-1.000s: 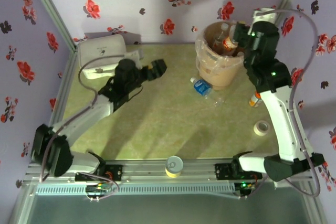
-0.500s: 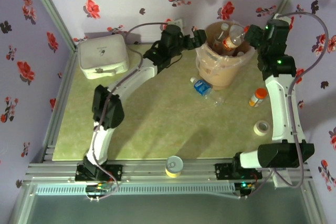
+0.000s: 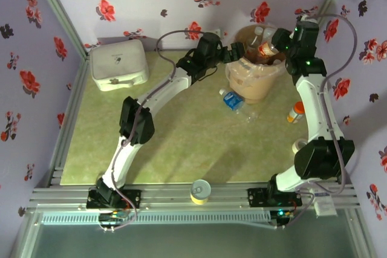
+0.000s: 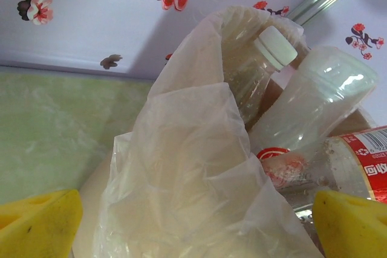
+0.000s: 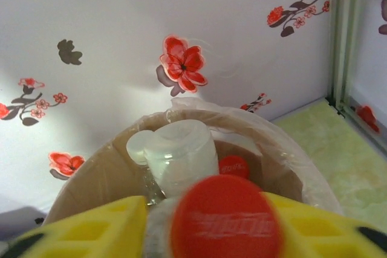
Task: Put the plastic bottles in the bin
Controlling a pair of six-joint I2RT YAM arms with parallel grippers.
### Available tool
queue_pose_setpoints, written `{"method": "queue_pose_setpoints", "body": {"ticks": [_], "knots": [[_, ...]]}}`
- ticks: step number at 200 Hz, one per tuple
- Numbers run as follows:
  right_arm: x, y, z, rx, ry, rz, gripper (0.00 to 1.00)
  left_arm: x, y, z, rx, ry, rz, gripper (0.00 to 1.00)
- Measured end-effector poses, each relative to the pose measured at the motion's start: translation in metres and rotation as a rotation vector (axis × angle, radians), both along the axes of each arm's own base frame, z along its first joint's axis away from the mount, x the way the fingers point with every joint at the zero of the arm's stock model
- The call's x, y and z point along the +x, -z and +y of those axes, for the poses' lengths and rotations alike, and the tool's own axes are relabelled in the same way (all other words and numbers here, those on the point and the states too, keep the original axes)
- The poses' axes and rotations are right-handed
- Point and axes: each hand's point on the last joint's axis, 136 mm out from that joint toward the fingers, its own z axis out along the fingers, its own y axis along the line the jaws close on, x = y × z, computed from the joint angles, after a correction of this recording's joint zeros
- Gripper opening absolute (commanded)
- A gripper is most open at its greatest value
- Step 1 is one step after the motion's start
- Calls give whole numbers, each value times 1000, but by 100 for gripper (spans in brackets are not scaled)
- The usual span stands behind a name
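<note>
Left gripper [image 3: 233,53] nearer, bin [image 3: 254,86] just ahead

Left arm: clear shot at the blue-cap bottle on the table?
Probably yes: the blue-cap bottle lies uncovered on the table before the bin; left gripper is open beside the bin, right gripper holds a red-capped bottle over it.

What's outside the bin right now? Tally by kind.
Loose plastic bottle: 1 sure; the clear shape beside it may be another
Held plastic bottle, in the right pincer: 1
White box: 1
Orange-capped vial: 1
Tape roll: 1
Yellow-rimmed tin: 1
Total: 6, possibly 7
</note>
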Motion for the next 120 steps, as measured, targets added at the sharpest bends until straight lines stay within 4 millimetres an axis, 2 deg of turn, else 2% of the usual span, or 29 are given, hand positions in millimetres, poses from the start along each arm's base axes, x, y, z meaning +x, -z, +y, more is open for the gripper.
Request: {"method": "queue_pose_setpoints", "body": {"ticks": [15,66,85,120], "knots": [[3,-5,3,30,-8,-29,20,1,0,1,0,-1,-1,97],[2,-15,5,10,-22,-57,15,3,0,3,4,-4,-6,97],[-1,-33,8,-15,-35,-96,11,3,0,3,6,-3,-9,97],[-6,-83,18,-47,-68,-240,9,3,0,3,6,-2,-9,97]]}}
